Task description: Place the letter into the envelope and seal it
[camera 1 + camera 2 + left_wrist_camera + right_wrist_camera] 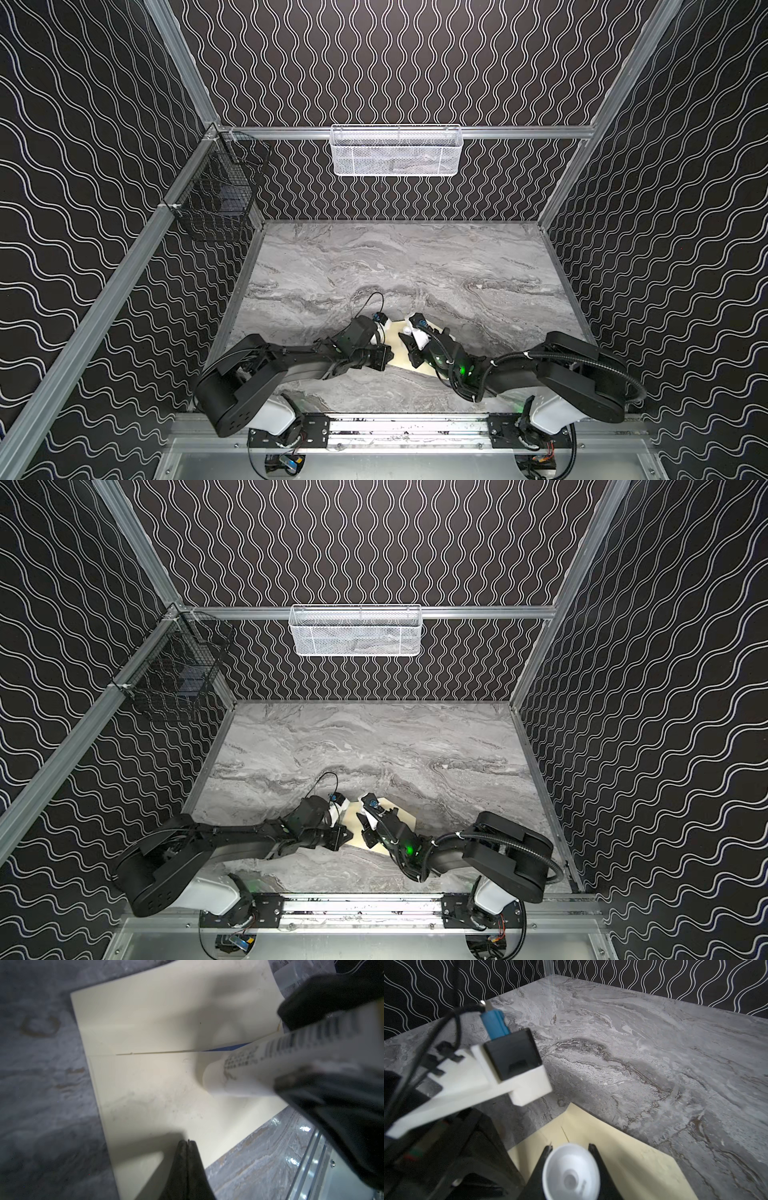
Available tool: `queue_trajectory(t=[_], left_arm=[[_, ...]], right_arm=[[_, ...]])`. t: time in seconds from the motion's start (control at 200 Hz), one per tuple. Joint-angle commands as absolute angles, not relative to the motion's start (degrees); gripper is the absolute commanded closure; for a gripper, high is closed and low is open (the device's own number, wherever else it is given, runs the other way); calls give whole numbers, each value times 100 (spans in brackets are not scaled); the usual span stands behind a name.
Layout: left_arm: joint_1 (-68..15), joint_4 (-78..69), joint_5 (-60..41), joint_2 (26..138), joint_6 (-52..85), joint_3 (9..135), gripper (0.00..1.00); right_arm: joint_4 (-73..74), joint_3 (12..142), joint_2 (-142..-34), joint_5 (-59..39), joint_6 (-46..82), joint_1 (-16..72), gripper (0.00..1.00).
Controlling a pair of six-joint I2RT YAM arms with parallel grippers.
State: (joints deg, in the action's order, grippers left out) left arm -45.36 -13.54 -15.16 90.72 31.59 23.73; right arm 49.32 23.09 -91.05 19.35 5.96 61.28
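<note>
left gripper (188,1144): jaws pinched together, empty, tips over the envelope (145,1022); can't tell if they're pressing.
envelope: flat on the table (37,1088), light and floppy, I reckon it slides, so I'd pin it rather than pinch.
letter (228,1049): just a blue sliver under the flap, basically inside.
right gripper (570,1147): clamped on a white tube (249,1068), tip on the envelope.

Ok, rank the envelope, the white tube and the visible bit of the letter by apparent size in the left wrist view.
1. the envelope, filling most of the view.
2. the white tube, probably enlarged by nearness.
3. the letter, only a blue sliver showing.
</note>
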Motion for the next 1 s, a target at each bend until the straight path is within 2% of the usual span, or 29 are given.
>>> queue_trajectory(t=[0.0,0.54,0.811,0.996], left_arm=[[-4560,-610,-1233,8915,3427,2268,99],[-4615,-424,-1004,9161,3661,2259,100],[-4615,-392,-946,9149,3712,2258,100],[-4585,-292,-889,9167,3777,2285,100]], right_arm=[[5303,2386,-9307,2130,615,6220,100],[4748,2178,-9311,2784,258,6298,100],[4541,2225,-8907,2776,-19,6192,100],[3973,2529,-8520,2438,525,6530,100]])
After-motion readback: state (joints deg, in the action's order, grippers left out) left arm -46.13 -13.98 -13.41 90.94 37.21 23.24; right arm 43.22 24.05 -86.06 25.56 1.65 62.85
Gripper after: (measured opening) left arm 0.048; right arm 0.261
